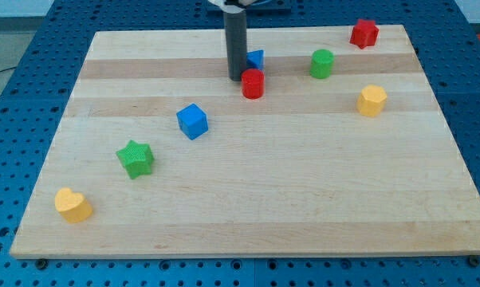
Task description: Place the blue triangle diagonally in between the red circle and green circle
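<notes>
Wooden board (248, 199): my tip (236, 78) beside blue triangle (257, 58)

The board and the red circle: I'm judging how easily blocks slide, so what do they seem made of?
The board looks like pale, smooth wood: joined strips with visible grain. The red circle looks like matte plastic, evenly coloured; I can't tell more.

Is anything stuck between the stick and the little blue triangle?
No, nothing visible. My tip sits right beside the blue triangle, on its left in the view, partly hiding it. The red circle is just below them, the green circle off right.
</notes>
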